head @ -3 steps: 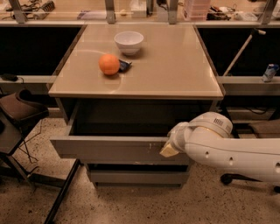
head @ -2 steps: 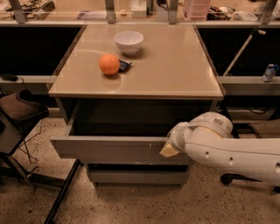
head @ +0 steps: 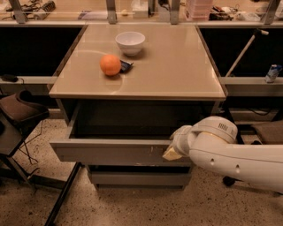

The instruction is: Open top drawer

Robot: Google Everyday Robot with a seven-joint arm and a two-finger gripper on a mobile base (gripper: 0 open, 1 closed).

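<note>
Floor: speckled floor (head: 132, 207) along the bottom edge, with a dark slanted bar (head: 62, 196) at lower left.
Arm: my white arm (head: 239, 154) comes in from the lower right and ends at the drawer front.
Gripper: the gripper (head: 172, 153) sits right of centre in the lower half, against the upper edge of the drawer front. Only a pale yellowish tip shows, so I cannot tell how far it is open or whether it has hold of the panel.
Top drawer: the top drawer (head: 106, 152) stands pulled out across the lower middle. Its grey front has small white scuffs just left of the gripper, and its inside is dark.
In the way: my wrist covers the right end of that front.
Lower drawer: a narrower grey front (head: 139, 178) sits set back beneath it.
Change: against a second ago, I see the drawer equally far out and the gripper in the same spot.
Cabinet top: the beige top (head: 177, 70) fills the centre.
Orange: the orange (head: 110, 65) is left of centre on the top, with a small dark object (head: 126, 66) just beside it on the right.
Bowl: the white bowl (head: 130, 42) stands upright behind them.
Left: a brown chair seat (head: 17, 110).
Right: a white rod (head: 243, 50) leans in the upper right. A can (head: 274, 73) stands on a ledge, its blue-white label too small to read.
Far: a cluttered counter (head: 212, 11) runs along the top edge.
</note>
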